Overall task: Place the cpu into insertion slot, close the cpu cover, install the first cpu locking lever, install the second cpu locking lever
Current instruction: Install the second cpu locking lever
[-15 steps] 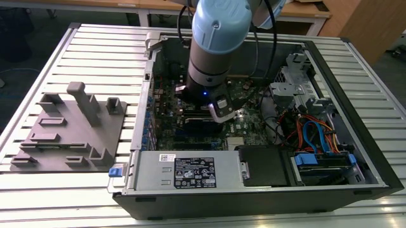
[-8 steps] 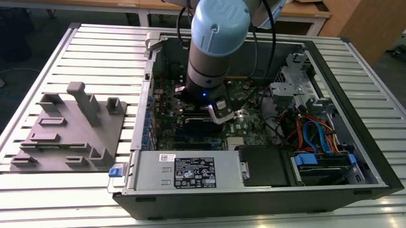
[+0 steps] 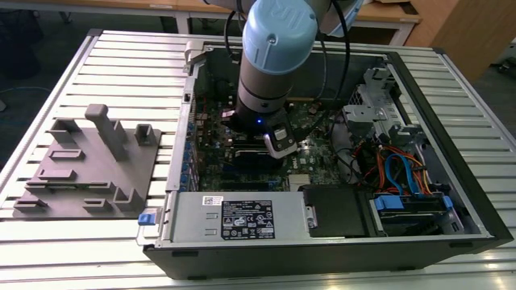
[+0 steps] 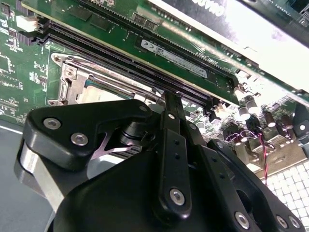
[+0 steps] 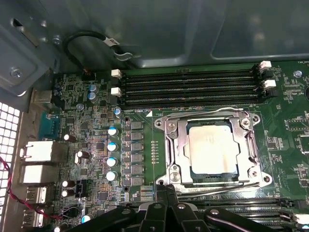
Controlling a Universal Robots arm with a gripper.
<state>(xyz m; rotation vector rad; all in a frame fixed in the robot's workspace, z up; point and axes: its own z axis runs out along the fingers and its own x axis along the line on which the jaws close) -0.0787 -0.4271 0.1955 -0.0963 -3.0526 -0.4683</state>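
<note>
The cpu (image 5: 212, 147) lies flat in the insertion slot (image 5: 264, 180), its dull silver top showing through the cut-out of the cpu cover (image 5: 176, 145). The cover is down over it. One thin wire lever (image 5: 212, 111) runs along the side by the memory slots, another (image 5: 222, 189) along the opposite side. My gripper (image 5: 165, 189) stands shut with its tips at the socket corner where that second lever ends; whether they touch it I cannot tell. The second wrist view has the gripper (image 4: 172, 96) just past the cover (image 4: 72, 82). In the exterior view it (image 3: 284, 151) hangs low over the motherboard.
Long black memory slots (image 5: 188, 87) lie beside the socket, and a row of capacitors (image 5: 112, 145) on another side. The open case (image 3: 451, 151) holds coloured cables (image 3: 395, 169) and a power supply (image 3: 241, 220). A grey fixture (image 3: 89, 163) sits at the exterior view's left.
</note>
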